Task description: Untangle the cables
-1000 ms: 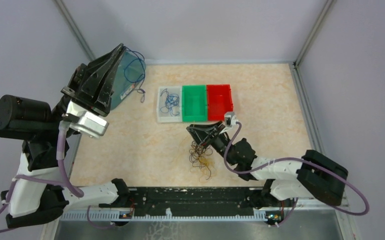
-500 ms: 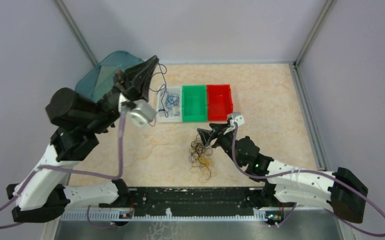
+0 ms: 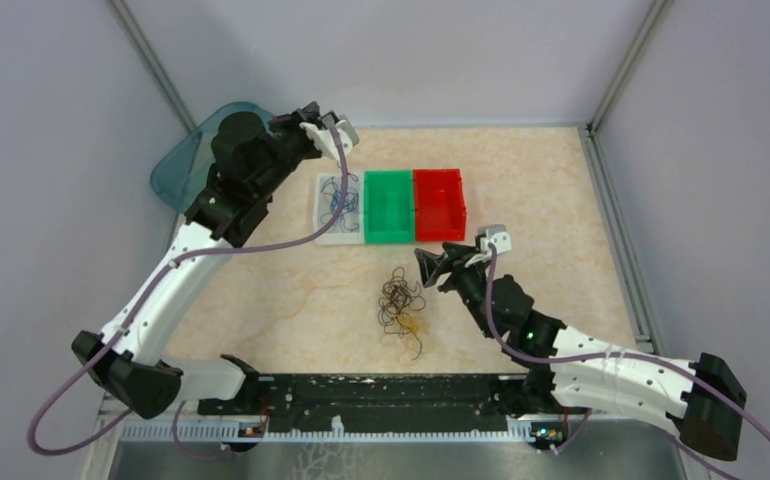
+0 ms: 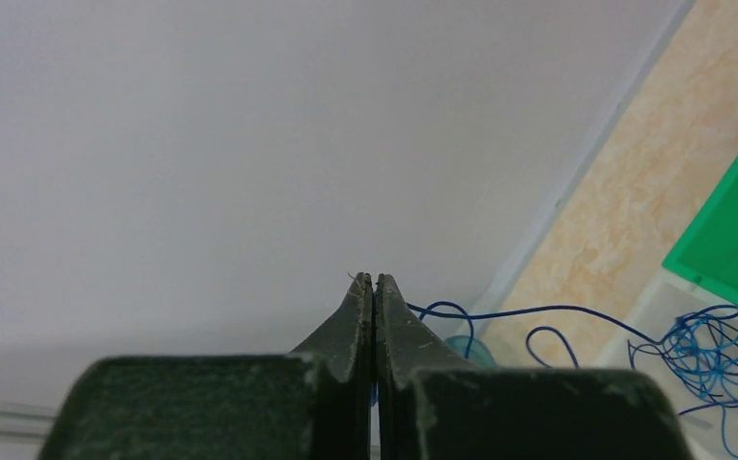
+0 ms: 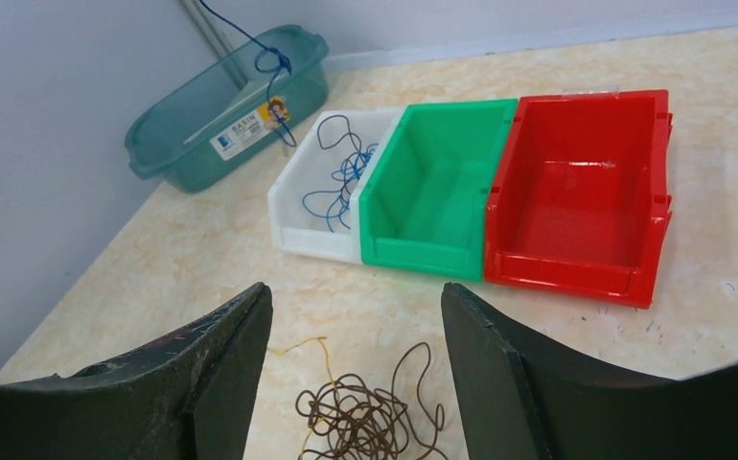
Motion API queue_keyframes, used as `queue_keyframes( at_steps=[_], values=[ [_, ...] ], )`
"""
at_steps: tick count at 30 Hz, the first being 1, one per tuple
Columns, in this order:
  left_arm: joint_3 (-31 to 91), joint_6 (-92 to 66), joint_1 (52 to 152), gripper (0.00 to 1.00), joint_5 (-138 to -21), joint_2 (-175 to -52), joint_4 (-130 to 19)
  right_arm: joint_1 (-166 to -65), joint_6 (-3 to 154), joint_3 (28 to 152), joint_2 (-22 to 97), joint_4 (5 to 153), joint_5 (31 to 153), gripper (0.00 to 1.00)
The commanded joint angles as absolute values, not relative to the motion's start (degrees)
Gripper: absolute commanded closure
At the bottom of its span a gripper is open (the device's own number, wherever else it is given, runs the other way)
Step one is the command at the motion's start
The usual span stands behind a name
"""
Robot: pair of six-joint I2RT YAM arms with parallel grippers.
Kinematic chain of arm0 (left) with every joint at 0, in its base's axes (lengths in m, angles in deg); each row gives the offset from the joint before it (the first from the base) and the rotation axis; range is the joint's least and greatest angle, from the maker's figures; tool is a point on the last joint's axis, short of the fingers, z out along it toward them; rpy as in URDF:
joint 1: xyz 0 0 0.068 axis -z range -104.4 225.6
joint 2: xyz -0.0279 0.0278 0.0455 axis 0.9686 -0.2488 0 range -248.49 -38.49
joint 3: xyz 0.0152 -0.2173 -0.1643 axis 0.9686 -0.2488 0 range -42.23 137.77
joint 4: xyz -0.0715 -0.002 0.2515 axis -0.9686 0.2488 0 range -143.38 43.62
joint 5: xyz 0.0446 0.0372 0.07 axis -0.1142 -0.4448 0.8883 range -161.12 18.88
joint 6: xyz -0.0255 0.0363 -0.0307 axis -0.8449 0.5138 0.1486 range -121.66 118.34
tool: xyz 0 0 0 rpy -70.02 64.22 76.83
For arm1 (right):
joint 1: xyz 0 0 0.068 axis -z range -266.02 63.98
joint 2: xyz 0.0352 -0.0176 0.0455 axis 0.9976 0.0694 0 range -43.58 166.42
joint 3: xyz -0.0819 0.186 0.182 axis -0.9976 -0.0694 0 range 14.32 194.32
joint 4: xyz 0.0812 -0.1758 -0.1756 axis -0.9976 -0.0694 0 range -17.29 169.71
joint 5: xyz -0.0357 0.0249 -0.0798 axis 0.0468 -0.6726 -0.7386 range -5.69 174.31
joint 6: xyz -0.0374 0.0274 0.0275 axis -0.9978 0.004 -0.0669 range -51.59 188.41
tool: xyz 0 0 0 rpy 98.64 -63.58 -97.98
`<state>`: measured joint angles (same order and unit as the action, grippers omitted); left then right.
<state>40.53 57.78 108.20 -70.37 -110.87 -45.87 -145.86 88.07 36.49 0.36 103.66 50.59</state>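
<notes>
**Holding a blue cable up at upper left; R gripper wide beside the brown pile**

L wrist view: L gripper [image 4: 373, 280] sits bottom centre, fingers pressed together w/ no gap, aimed at the grey wall. A blue cable [image 4: 499, 310] comes out just beside the fingers and runs across the lower right of the frame toward a tangle of blue cables [image 4: 710, 345]. Can't tell if the strand joins the tangle. R wrist view shows the same strand dropping in from the top-left edge. It curls in the air in front of the teal basin [image 5: 202, 144], so the L grip is on it.

Top view: L arm stretches to the upper left, its end over the gap btwn basin and white bin [image 5: 298, 240]. The tangle lies inside the white bin. Green bin [image 5: 413, 254] and red bin [image 5: 557, 273] stand touching in a row to its right, both w/o wires.

R gripper [image 5: 356, 292] is spread wide, nothing btwn the fingers. In the top view it sits right of centre, just right of and a bit above the brown cables [image 3: 401, 300]. It looks apart from them. That pile lies loose on the table [image 3: 291, 290] at frame centre, below the bins. A yellow strand [image 3: 413, 324] is mixed into its lower part.
</notes>
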Motion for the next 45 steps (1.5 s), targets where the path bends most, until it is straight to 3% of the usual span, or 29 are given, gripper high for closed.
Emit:
queue_keyframes(
  at_steps=[1, 12, 28, 45],
  values=[
    [38.4, 53.3, 105.3, 1.0, -74.1, -114.0, -50.6, -145.6, 88.7, 36.9, -1.3, 103.8, 48.7, 0.34],
    [36.4, 49.0, 101.8, 1.0, -74.7, -123.7, -56.8, -145.6, 88.8, 36.4, -1.3, 103.3, 49.2, 0.35],
    [46.1, 42.6, 101.8, 1.0, -80.1, -124.4, -52.7, -145.5, 88.7, 36.6, 0.4, 103.8, 50.3, 0.35],
    [33.0, 44.0, 101.6, 1.0, -78.2, -125.2, -57.1, -145.5, 88.9, 36.1, -0.3, 103.2, 49.7, 0.35]
  ],
)
